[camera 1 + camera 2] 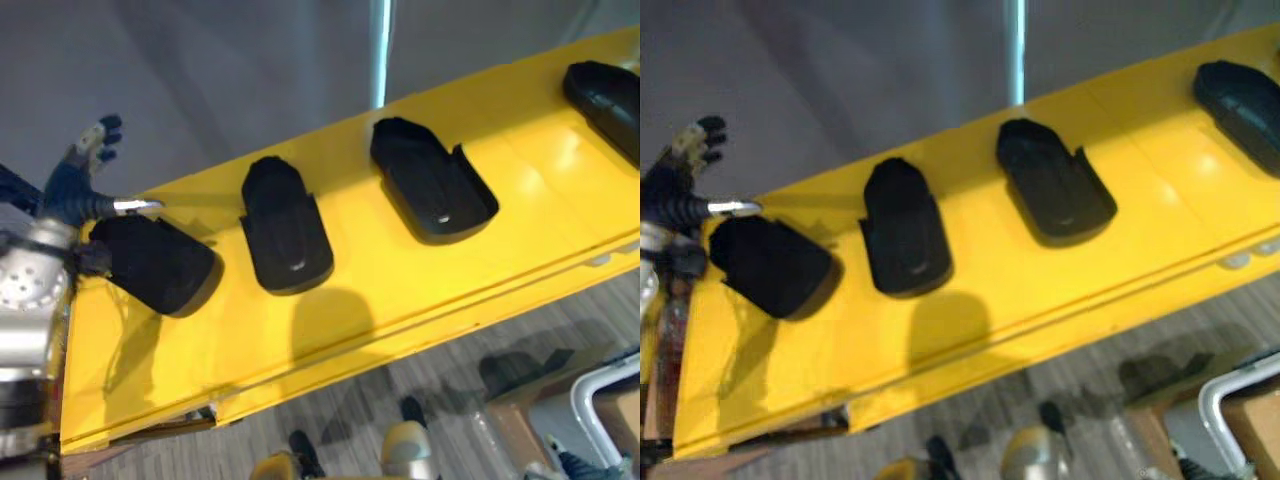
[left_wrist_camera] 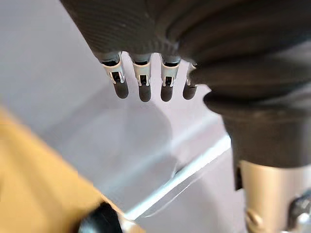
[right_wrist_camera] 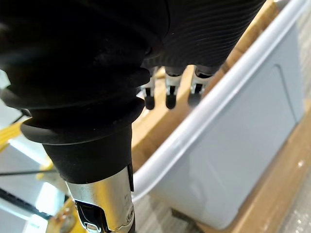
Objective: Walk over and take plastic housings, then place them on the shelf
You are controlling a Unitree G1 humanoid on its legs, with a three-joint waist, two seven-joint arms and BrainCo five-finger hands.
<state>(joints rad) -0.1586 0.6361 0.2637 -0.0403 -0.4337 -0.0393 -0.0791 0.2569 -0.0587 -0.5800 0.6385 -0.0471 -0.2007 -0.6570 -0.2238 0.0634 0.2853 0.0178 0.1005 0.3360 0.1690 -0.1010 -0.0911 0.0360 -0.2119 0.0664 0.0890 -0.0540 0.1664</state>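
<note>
Four black plastic housings lie in a row on the long yellow shelf (image 1: pixel 330 335), well apart from each other. The left hand (image 1: pixel 72 185) is at the left end of the shelf, right by the leftmost housing (image 1: pixel 155 262). Its fingers (image 2: pixel 145 90) are straight and spread out toward the grey wall, holding nothing. Its thumb (image 1: pixel 135 205) lies along the top edge of that housing, and I cannot tell if it touches. The right hand (image 3: pixel 170 94) hangs low over a white bin (image 3: pixel 233 145) in a brown box (image 3: pixel 286 160), with loose fingers and nothing in them. It looks to me like the left hand is letting go of the leftmost housing. To do that well, I think the hand should lift straight up and away, with the thumb clear first, so it does not drag or spin the piece. It should also keep off the shelf's left end, which is very near. The leftmost housing lies slanted, with its long side running partly along the shelf and its round end toward the second housing (image 1: pixel 285 228). The second one points across the shelf, narrow end to the wall and wide end to the front edge. The third housing (image 1: pixel 430 180) also lies across the shelf but leans a bit, with its wide, round end to the front. The fourth housing (image 1: pixel 608 100) sits at the far right, partly cut off from view.
</note>
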